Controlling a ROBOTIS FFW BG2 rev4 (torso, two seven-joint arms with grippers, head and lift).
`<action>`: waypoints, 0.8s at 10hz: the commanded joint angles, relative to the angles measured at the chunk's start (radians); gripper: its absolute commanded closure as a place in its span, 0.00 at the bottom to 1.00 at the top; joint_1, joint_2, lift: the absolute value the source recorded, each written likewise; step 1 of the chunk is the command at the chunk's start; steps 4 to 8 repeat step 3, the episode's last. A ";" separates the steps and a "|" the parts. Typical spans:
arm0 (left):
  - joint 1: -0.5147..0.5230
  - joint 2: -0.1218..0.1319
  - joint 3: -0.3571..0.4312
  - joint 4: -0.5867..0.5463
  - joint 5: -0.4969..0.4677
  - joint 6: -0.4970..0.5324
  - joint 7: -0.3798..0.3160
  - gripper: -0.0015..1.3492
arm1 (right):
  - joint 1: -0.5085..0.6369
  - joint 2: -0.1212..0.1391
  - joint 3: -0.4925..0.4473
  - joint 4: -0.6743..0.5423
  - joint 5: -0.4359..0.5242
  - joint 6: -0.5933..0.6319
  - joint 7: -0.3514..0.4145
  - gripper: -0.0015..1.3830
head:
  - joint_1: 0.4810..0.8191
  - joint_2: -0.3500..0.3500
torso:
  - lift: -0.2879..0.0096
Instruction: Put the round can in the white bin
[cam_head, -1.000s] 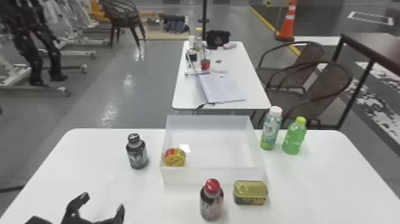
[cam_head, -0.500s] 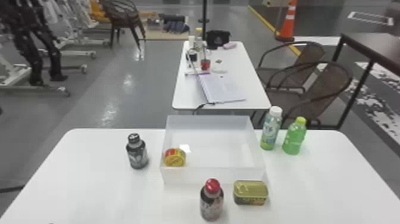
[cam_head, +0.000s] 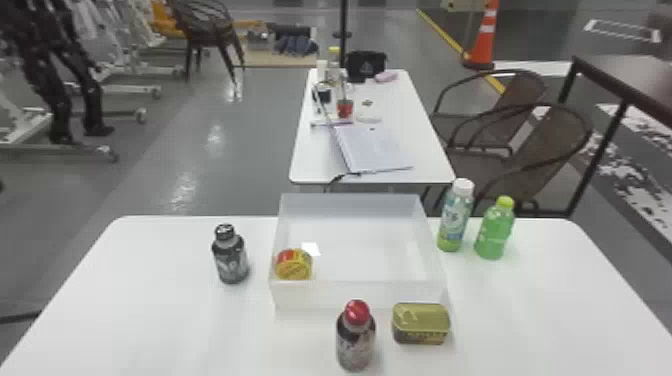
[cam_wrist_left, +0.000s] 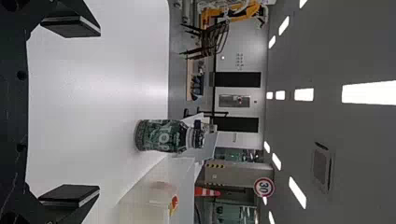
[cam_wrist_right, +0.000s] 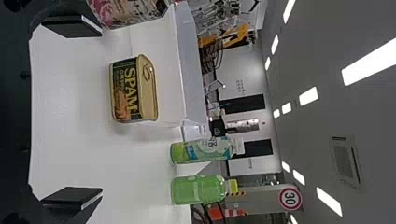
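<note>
The left gripper (cam_wrist_left: 99, 111) and right gripper (cam_wrist_right: 102, 112) are standing spread and empty, presumably because the task is needing no further grip. Beyond the red-capped bottle (cam_head: 355, 341), the round can (cam_head: 294, 266) is resting inside the white bin (cam_head: 360, 295), near left corner, where walls are likely preventing rolling.

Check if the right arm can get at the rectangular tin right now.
Probably yes: the right end effector is open, facing the rectangular tin, with nothing visible between them.
</note>
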 joint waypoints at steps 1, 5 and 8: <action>-0.003 -0.003 -0.008 0.003 0.012 0.009 0.000 0.09 | 0.002 -0.001 0.000 -0.002 0.000 0.000 -0.003 0.07 | 0.20 0.50 | 0.63; -0.008 -0.003 -0.018 0.008 0.012 0.012 0.002 0.09 | 0.002 -0.001 0.000 -0.004 0.003 0.000 -0.004 0.07 | 0.20 0.50 | 0.63; -0.008 -0.003 -0.018 0.008 0.012 0.012 0.002 0.09 | 0.002 -0.001 0.000 -0.004 0.003 0.000 -0.004 0.07 | 0.20 0.50 | 0.63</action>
